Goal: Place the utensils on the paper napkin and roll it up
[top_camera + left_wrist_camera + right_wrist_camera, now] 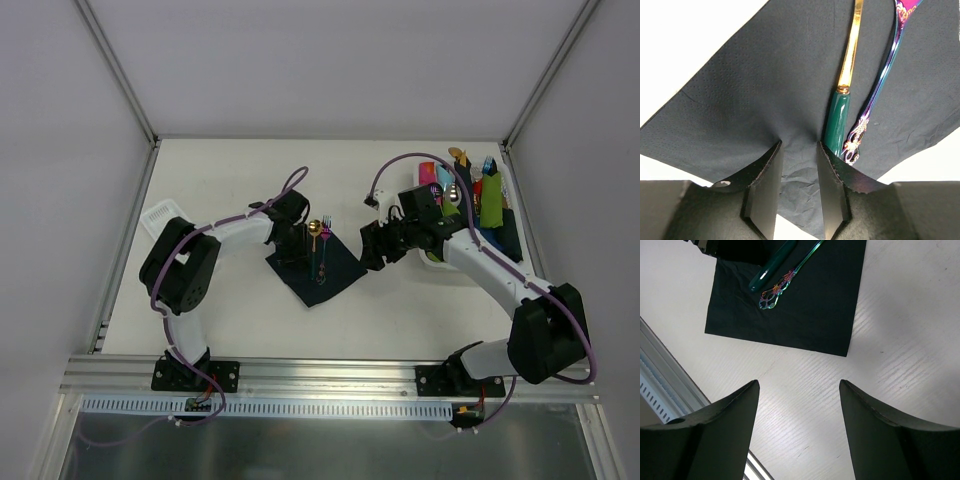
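Note:
The black paper napkin (330,272) lies as a diamond on the table between both arms. On it rest the two utensils side by side: a spoon (314,230) with a gold bowl and a fork (325,242). In the left wrist view the spoon's gold stem and green handle (838,117) lie just right of my fingers, beside the iridescent fork (882,80). My left gripper (798,147) stands on the napkin (750,85) with its jaws a little apart over creased paper, nothing gripped. My right gripper (799,385) hangs open over bare table, short of the napkin's corner (805,310).
A white tray (432,262) at the back right holds several rolled bundles in green, pink and dark paper (490,200). A white basket (165,213) sits at the left by the left arm's elbow. An aluminium rail (330,375) runs along the near edge.

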